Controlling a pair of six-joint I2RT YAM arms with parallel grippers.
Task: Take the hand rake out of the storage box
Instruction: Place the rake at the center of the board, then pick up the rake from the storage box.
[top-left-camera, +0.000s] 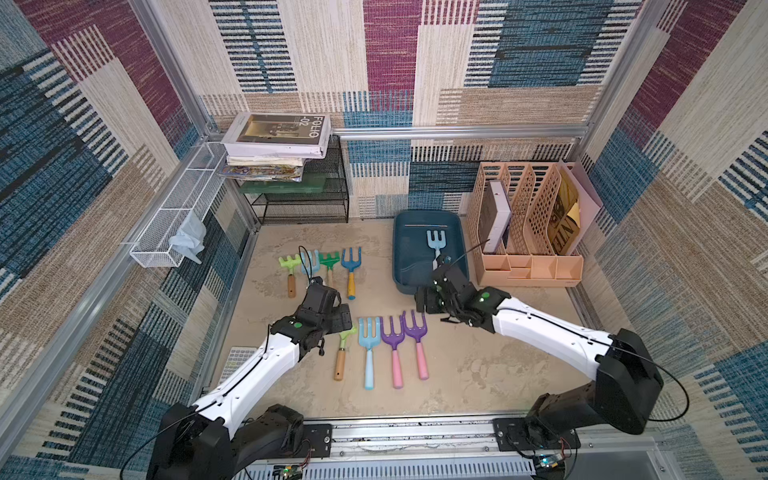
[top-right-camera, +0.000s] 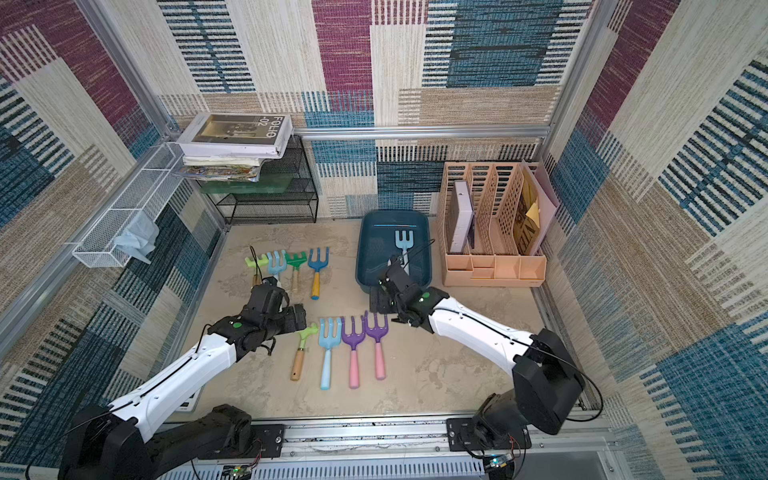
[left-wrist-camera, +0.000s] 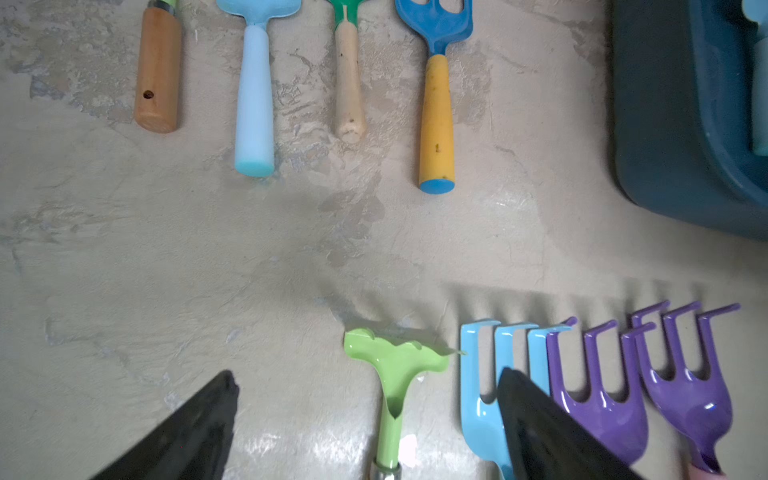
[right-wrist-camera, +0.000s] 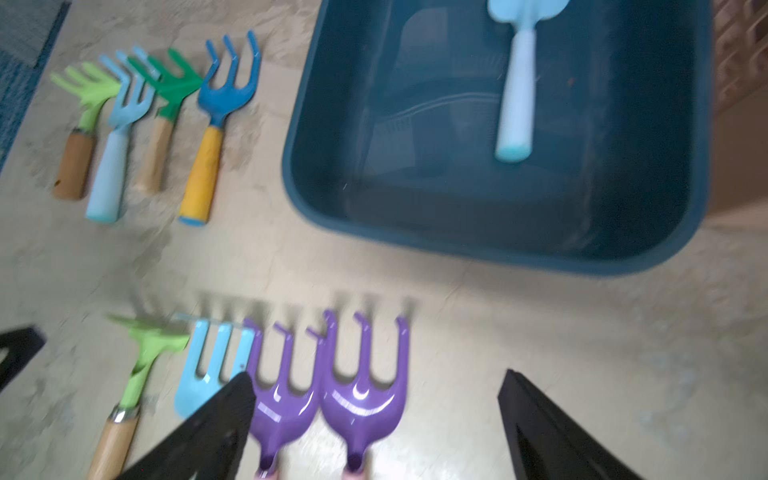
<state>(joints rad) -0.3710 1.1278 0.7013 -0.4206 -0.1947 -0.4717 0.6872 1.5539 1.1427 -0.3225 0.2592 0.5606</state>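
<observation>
1. The light blue hand rake (top-left-camera: 436, 243) lay inside the storage box (top-left-camera: 409, 262), right of centre in both top views;
2. the right gripper (right-wrist-camera: 376, 376) stood spread and empty beside the box;
3. the left gripper (left-wrist-camera: 366, 374) was spread wide, empty.

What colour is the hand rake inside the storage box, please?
The hand rake is light blue, clearest in the right wrist view.
</observation>
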